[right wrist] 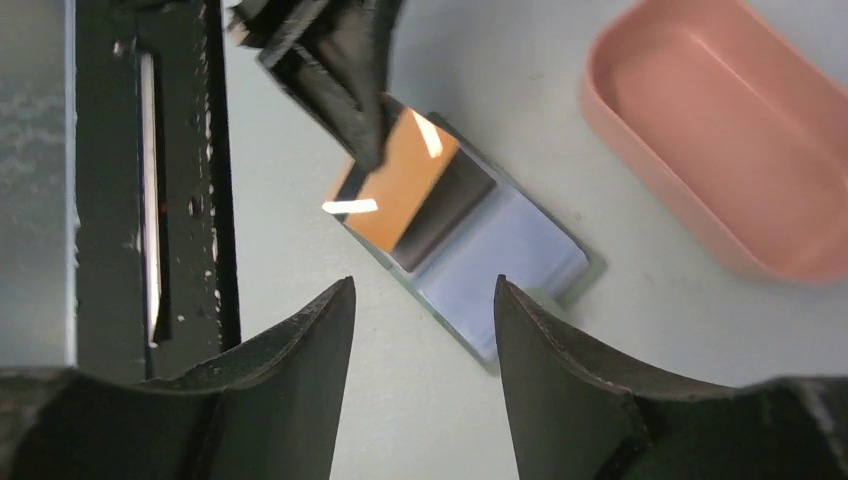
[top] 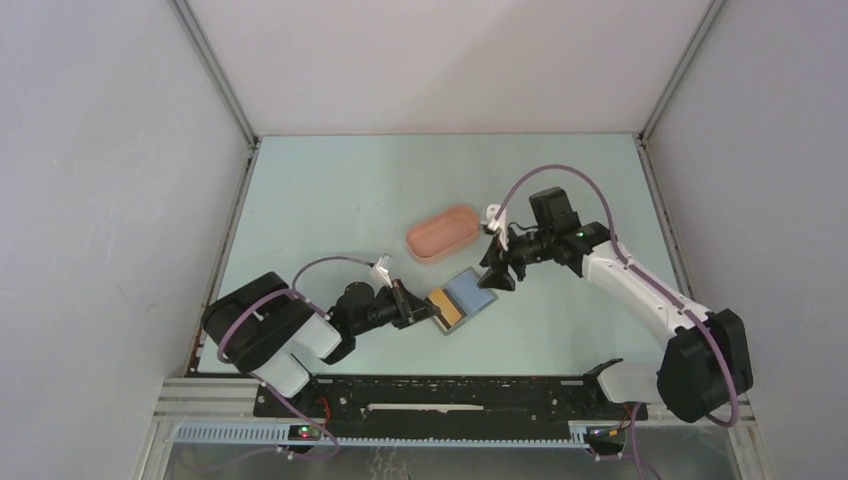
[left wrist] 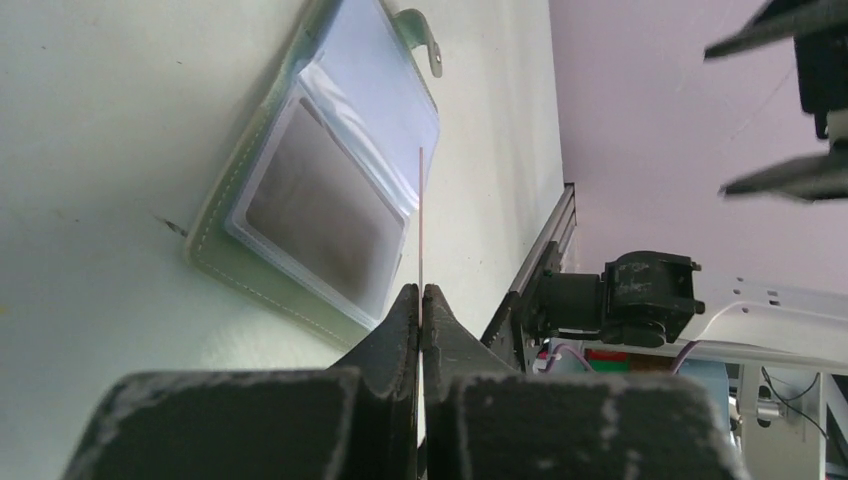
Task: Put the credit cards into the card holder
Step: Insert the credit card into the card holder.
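While over one holder, one card

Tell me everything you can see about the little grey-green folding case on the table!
The grey-green folding card holder lies open and flat on the pale table, near the pink oblong tray. It looks like soft leather with pale stitching, a small tab at one end and clear plastic sleeves inside. The shut left gripper holds an orange card over one half; whether they touch is unclear.
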Motion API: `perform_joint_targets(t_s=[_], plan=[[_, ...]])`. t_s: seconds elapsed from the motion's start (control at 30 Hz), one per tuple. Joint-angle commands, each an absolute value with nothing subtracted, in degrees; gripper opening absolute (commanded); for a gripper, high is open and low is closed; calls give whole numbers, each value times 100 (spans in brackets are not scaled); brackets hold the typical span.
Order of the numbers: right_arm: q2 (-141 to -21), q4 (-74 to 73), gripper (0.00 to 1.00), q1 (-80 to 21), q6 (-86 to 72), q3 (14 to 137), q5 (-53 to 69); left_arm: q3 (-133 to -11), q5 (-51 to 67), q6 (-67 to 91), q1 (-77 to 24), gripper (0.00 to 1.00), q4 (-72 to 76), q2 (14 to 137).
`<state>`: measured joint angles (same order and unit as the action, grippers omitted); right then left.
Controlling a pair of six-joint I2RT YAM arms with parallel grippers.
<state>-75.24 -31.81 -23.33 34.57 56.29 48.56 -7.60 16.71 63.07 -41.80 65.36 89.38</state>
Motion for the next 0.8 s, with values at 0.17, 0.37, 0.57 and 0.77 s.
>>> perform_joint_targets(t_s=[0.17, 0.37, 0.57, 0.77], plan=[[-8238, -2350, 60, -2939, 4819, 5374, 4548, -1167, 1482, 6559, -4157, 0, 6640, 9312], [-8386, -2233, 55, -3008, 5506, 5113, 3843, -1193, 1360, 6865, -4156, 0, 7043, 9677], [-8709, -2259, 44, -3373, 5842, 5095, 3319, -1249, 1328, 7057, -4157, 0, 7415, 9979], [-8911, -2248, 36, -3576, 5969, 5098, 2912, -1212, 1278, 7242, -4164, 0, 7866, 10307]])
